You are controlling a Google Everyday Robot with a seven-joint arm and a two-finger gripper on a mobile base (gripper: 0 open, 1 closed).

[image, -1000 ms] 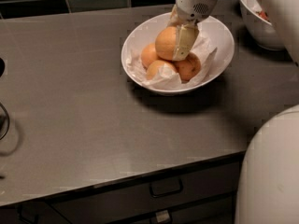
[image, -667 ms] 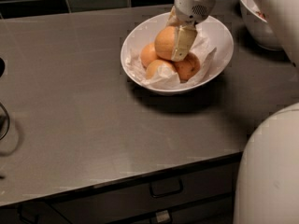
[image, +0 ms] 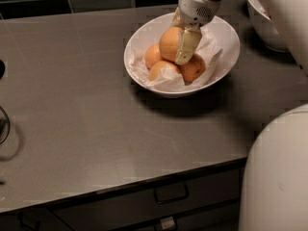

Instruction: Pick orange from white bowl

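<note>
The white bowl (image: 226, 37) lined with crumpled white paper stands on the dark counter at upper centre. The orange (image: 168, 42), the largest and palest fruit, sits on top of three smaller deep-orange fruits (image: 192, 69) in the bowl. My gripper (image: 176, 51) reaches down from the top into the bowl and is closing around the orange. One cream finger (image: 186, 44) lies across the orange's right side; the other finger is hidden behind it. I cannot tell whether the orange still touches the fruits below it.
A second white bowl (image: 262, 25) stands at the top right, partly behind my white arm. My robot body (image: 279, 172) fills the lower right. The counter's front edge with drawers (image: 168, 194) runs along the bottom. A dark object (image: 4, 124) is at the left edge.
My gripper and the orange have shifted very slightly left; the fingers have closed a little. The bowl has not moved.
</note>
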